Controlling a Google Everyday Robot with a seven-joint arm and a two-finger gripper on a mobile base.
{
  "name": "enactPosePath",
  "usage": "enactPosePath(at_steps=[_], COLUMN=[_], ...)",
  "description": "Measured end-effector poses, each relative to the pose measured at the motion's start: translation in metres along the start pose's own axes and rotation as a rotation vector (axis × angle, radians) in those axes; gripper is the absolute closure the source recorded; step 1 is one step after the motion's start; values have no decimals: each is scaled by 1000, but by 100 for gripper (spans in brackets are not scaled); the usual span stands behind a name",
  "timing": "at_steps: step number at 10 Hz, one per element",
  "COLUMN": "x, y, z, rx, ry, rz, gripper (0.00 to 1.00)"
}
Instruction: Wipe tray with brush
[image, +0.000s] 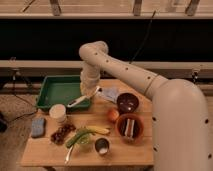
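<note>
- While the arm reaches over the table, we find the gripper (92, 90) at the right rim of the tray (56, 90), fingers clamped together on the brush (81, 99)
- We note the brush slanting across the tray's front right corner
- We record a white cup (57, 112) just in front of the tray and a blue sponge (37, 126) further front-left of it

wooden table (42, 156) | dark wall (45, 37) behind | pale rail (40, 64) | grey floor (15, 107) | warm light
</note>
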Motion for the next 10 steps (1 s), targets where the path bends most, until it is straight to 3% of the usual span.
enactPosePath(at_steps=[2,4,10], x=[-26,-44,-42], y=[-15,-16,-13], z=[15,15,17], rx=[-24,-20,-11], ry=[-63,-104,-115], rz=[-87,-175,-185], gripper=[100,100,100])
